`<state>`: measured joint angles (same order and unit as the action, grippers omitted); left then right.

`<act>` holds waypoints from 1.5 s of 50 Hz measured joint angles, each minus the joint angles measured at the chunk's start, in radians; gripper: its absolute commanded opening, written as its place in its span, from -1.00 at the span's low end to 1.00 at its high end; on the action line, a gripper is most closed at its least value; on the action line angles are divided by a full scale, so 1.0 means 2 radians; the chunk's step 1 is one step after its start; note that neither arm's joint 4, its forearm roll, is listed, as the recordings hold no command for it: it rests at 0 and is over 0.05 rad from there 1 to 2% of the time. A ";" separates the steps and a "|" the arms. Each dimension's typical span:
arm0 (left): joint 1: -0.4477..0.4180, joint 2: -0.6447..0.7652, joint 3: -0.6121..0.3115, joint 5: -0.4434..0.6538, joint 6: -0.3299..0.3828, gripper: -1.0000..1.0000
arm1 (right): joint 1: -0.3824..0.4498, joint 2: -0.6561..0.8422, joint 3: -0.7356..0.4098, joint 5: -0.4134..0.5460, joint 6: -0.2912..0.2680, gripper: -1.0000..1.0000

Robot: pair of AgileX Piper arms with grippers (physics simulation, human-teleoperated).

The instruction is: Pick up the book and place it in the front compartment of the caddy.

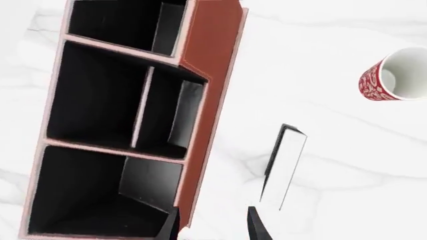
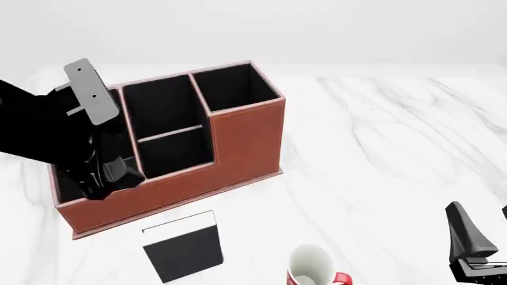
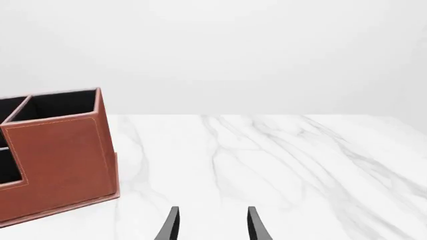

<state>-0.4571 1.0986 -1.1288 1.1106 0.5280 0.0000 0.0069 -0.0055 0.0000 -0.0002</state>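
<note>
While the book stands upright on the marble table, just near of the caddy's stepped wall and apart from it, nothing has hold of it, so the step in hand looks to be the reach and grasp. The left gripper hangs above the caddy's near-left part with its fingers released and nothing between them; in its wrist view the tips sit over the box's outer wall and the bare table beside it, with the book off to one side. A good approach would bring that gripper nearer, clear of the wall, then down over the book. Because the book is thin and upright, the fingers should probably straddle its narrow width and close on the covers low down; a shallow pinch could slip. The mug stands upright just right of the book, so keep the descent tight on that side. The front compartment, the middle cell behind the low wall, is unoccupied. The right gripper waits at the near right, fingers released, holding nothing.
</note>
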 measured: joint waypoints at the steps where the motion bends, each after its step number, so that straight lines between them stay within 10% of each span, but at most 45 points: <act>1: -0.003 0.004 -0.001 0.003 -0.001 1.00 | 0.000 0.000 0.000 0.000 0.000 1.00; 75: -0.136 0.105 0.061 -0.003 -0.095 1.00 | 0.000 0.000 0.000 0.000 0.000 1.00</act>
<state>-0.7289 1.3086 -1.0077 1.1054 0.3375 0.0000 0.0068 -0.0055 0.0000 -0.0002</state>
